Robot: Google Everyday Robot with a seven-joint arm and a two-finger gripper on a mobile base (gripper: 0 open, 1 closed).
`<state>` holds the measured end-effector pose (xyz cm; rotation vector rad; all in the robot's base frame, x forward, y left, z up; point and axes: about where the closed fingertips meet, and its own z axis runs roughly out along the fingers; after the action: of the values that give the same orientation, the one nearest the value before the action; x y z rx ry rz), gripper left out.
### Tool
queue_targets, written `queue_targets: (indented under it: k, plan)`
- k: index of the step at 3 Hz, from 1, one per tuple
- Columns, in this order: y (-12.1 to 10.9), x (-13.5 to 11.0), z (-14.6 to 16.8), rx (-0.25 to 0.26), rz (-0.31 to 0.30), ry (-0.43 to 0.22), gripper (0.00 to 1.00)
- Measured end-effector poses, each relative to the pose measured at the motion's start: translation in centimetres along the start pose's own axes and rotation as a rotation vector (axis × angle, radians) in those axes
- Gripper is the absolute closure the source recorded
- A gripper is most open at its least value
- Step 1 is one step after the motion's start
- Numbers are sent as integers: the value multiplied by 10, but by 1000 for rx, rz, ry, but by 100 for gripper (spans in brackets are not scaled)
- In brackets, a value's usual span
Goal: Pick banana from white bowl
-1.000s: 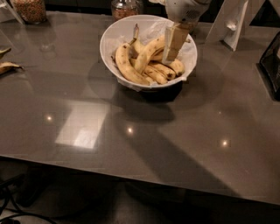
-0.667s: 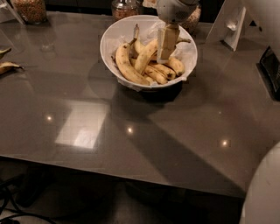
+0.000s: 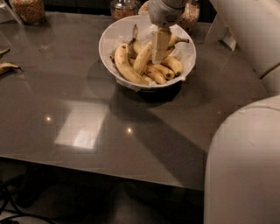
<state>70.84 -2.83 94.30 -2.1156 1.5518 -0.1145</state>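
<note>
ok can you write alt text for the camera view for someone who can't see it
The robot's gripper points down into a white bowl of bananas on a dark glossy table, over the long banana that curves across the bowl's middle. Glass jars stand along the table's back edge.
</note>
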Motion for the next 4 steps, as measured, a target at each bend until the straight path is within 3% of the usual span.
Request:
queue_targets:
  k: [2, 3, 4]
  plan:
    - [-2, 17, 27, -47, 26, 41, 16]
    - [1, 27, 37, -67, 36, 62, 18]
    - [1, 27, 36, -67, 36, 63, 37]
